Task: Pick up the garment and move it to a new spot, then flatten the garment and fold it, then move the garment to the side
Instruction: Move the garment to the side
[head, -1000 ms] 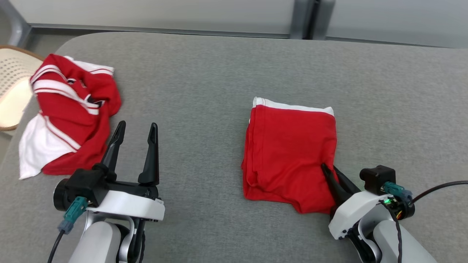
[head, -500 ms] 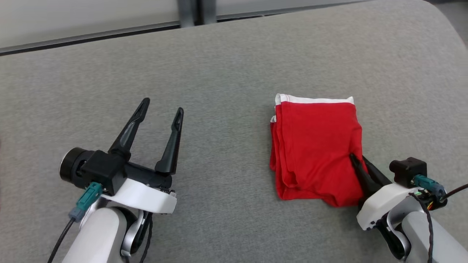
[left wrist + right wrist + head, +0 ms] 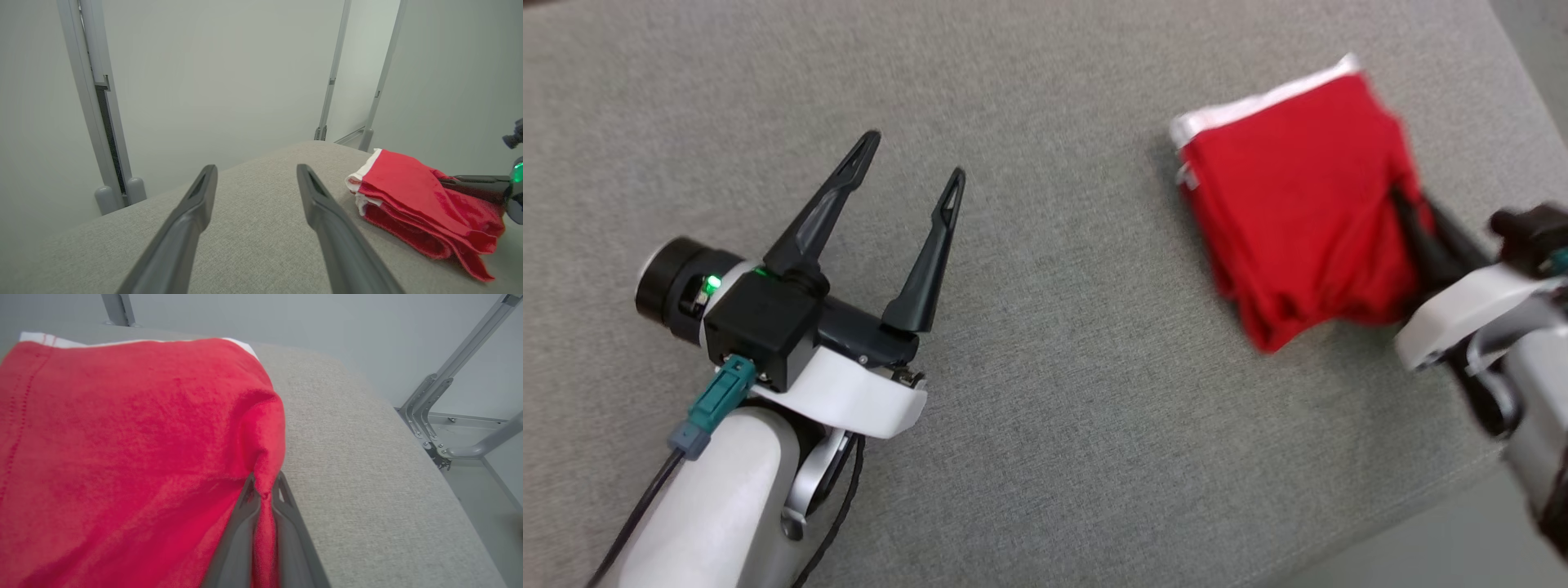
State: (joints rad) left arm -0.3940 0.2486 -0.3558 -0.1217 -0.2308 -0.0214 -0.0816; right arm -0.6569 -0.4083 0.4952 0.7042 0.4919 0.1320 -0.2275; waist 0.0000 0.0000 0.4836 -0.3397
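The grey fabric-covered bench (image 3: pixel 1054 408) carries the folded red garment with a white hem band (image 3: pixel 1298 204) close to its right edge, in neat stacked layers. Flattening and folding look done, and the move to the side seems under way. The right gripper (image 3: pixel 263 484) has its dark fingers pinched tight on a fold at the garment's near corner, with only release apparently left, while the left gripper (image 3: pixel 915 155) hovers over bare bench, spread wide and holding nothing

Folded red garment (image 3: pixel 1298 196) lay at 2 o'clock on grey table (image 3: pixel 1054 408), right gripper (image 3: pixel 1405 206) pinched its 4 o'clock edge, left gripper (image 3: pixel 913 158) spread at 8 o'clock.
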